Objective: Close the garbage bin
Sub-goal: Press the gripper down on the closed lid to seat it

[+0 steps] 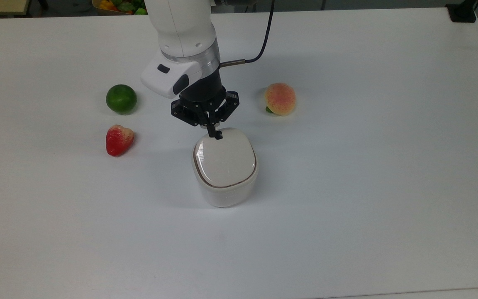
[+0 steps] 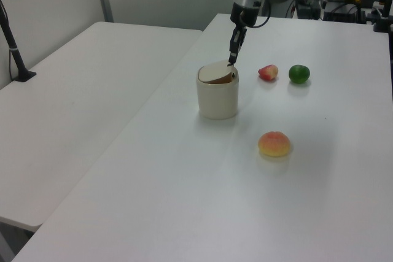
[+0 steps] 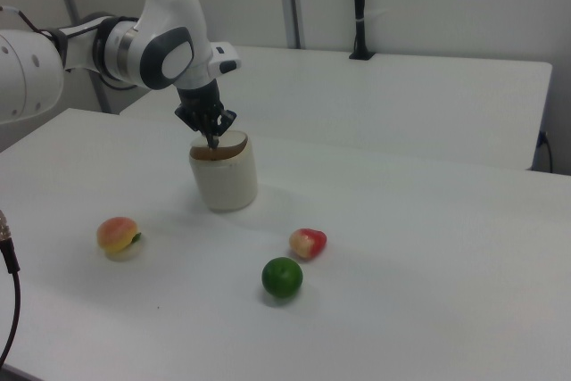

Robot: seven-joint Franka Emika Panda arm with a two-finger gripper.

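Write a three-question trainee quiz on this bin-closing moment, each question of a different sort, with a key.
1. True or false: the lid of the garbage bin lies fully flat and shut.
2. Multiple choice: in the top view, which fruit lies to the right of the bin? A) lime B) strawberry C) peach
3. Short answer: which part of the lid does the end effector press?

Key:
1. False. The left view shows the lid tilted, with a dark gap under it.
2. C. The peach is on the top view's right; the lime and strawberry are on its left.
3. The lid's far edge in the top view, nearest the arm.
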